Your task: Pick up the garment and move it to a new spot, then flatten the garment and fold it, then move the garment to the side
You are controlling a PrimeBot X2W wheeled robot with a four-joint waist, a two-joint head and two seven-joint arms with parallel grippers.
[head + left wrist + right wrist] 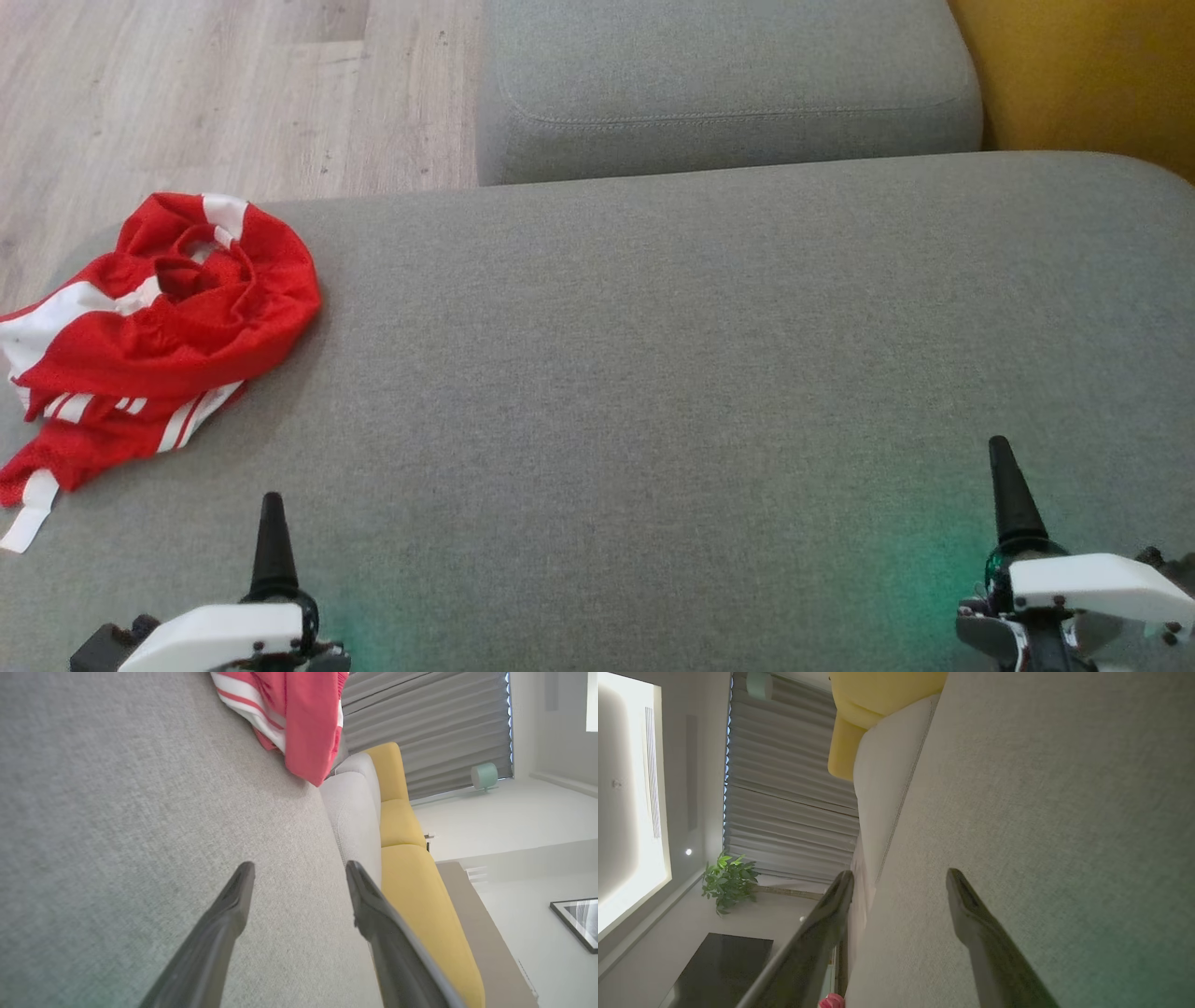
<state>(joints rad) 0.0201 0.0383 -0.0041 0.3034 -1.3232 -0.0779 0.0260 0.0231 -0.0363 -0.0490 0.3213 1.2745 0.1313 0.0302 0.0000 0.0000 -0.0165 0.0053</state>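
A crumpled red garment (149, 341) with white stripes lies at the left edge of the grey sofa seat (653, 373), part of it hanging over the edge. It appears again at the top of the left wrist view as the garment (299, 718). My left gripper (273, 546) hovers low over the seat near the front, right of and nearer than the garment; its fingers (224, 919) stand apart with nothing between them. My right gripper (1008, 495) is far to the right over bare cushion, and its fingers (971, 914) are spread and hold nothing.
A second grey cushion (728, 84) lies beyond the seat, with a yellow cushion (1092, 75) at the back right. Wooden floor (205, 93) shows at the upper left. Bare grey fabric stretches between the two grippers.
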